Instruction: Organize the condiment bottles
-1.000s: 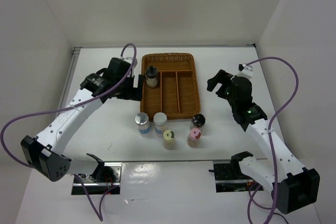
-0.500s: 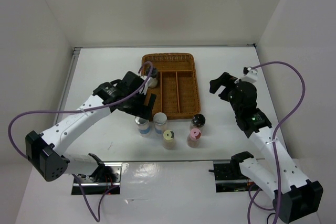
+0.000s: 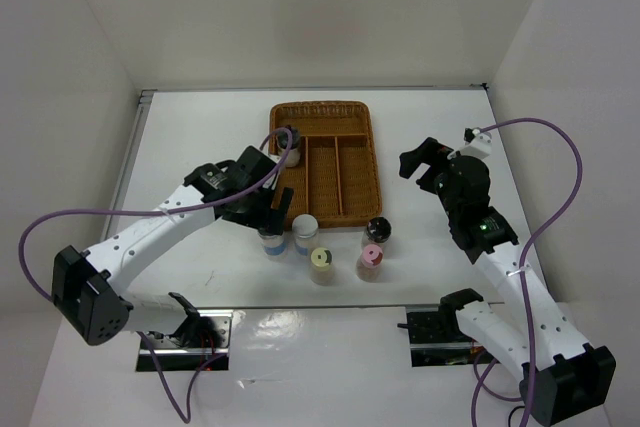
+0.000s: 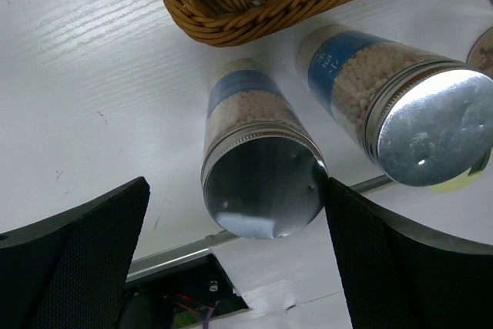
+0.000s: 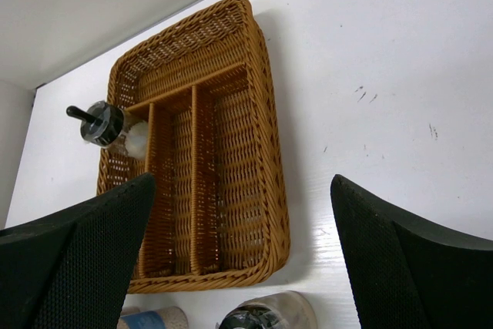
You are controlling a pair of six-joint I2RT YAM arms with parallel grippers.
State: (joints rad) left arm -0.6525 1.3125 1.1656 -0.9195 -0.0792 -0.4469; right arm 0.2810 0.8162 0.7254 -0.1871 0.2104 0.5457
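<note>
My left gripper [image 3: 268, 219] is open and straddles the left silver-capped jar [image 3: 270, 241]. In the left wrist view that jar [image 4: 262, 190] stands between the fingers; the right finger [image 4: 385, 260] touches its cap and the left finger [image 4: 77, 267] is apart from it. The second silver-capped jar [image 3: 305, 232] [image 4: 427, 125] stands beside it. The yellow-green-capped jar [image 3: 321, 264], the pink-capped jar [image 3: 371, 261] and a black-capped jar [image 3: 378, 231] stand in front of the wicker tray [image 3: 352, 162]. The other black-capped jar [image 3: 287, 143] [image 5: 104, 122] stands in the tray's far left compartment. My right gripper [image 3: 420, 162] [image 5: 243, 190] is open and empty, right of the tray.
The tray's middle and right long compartments [image 5: 231, 159] hold nothing. White walls close the table at the back and both sides. A metal strip [image 4: 185, 248] and the arm bases run along the near edge. Purple cables loop off both arms.
My left gripper has moved from beside the tray's left edge toward the near side and now straddles the left silver-capped jar. The right arm shifted slightly, then held still.
</note>
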